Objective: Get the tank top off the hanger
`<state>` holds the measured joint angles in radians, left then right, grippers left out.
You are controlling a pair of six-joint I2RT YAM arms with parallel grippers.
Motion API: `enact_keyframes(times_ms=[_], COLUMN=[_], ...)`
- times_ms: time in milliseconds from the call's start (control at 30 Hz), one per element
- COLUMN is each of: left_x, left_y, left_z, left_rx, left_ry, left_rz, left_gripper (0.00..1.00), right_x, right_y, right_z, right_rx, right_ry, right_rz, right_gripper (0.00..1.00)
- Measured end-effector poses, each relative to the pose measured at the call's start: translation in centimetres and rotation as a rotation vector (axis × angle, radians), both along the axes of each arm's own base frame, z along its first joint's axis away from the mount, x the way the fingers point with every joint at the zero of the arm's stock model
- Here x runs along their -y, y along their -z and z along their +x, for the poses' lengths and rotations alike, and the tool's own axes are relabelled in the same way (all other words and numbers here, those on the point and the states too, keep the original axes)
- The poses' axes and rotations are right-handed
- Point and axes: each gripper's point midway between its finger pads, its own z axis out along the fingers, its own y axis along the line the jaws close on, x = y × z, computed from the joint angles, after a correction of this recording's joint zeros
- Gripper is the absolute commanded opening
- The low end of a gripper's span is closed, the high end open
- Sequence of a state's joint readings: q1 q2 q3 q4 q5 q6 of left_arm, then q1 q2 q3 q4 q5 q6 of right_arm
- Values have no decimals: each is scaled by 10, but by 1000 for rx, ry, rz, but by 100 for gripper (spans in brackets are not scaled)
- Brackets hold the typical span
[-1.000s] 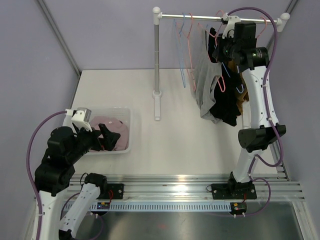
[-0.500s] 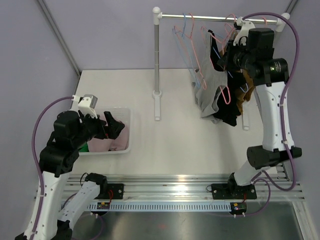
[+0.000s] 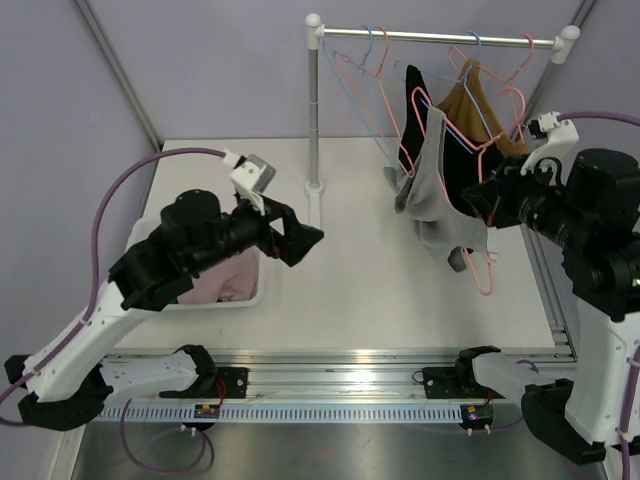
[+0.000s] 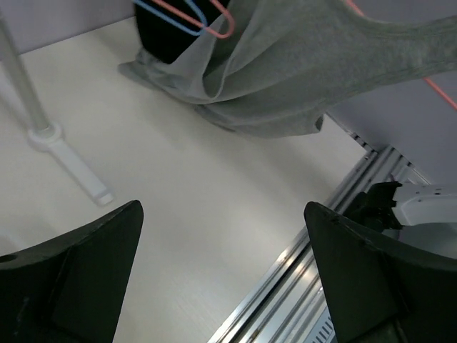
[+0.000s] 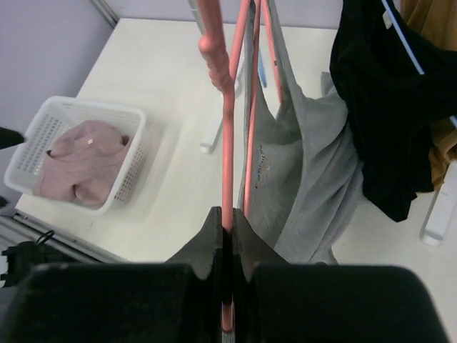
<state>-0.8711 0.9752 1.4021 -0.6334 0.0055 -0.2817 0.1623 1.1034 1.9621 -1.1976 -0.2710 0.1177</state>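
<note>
My right tool point(image 5: 227, 223) clamped on pink hanger point(image 5: 226, 128), holding it clear of rail point(image 3: 440, 37) so grey tank top point(image 5: 314, 179) dangles. Left tool point(image 4: 223, 214), jaws apart, faces it for stripping.

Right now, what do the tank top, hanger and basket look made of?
The tank top looks like soft matte grey knit; it drapes in folds. The hanger is probably coated wire: thin, smooth, pink. The basket is likely white plastic, with moulded lattice walls.
</note>
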Motion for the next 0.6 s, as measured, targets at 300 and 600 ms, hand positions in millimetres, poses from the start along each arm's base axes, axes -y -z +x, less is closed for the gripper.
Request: enact_keyframes(times_ms=[300, 600], left_x=[106, 124], left_y=[-11, -91], left_z=[-20, -12], left_rx=[131, 269], left_ry=[151, 112], left_rz=[-33, -229], left_gripper=[99, 94], right_x=[-8, -32], right_y=[-15, 20], right_z=[-72, -83], right_rx=[62, -55], right_ry=[-108, -263], right_rz=[58, 77], right_gripper=[0, 0])
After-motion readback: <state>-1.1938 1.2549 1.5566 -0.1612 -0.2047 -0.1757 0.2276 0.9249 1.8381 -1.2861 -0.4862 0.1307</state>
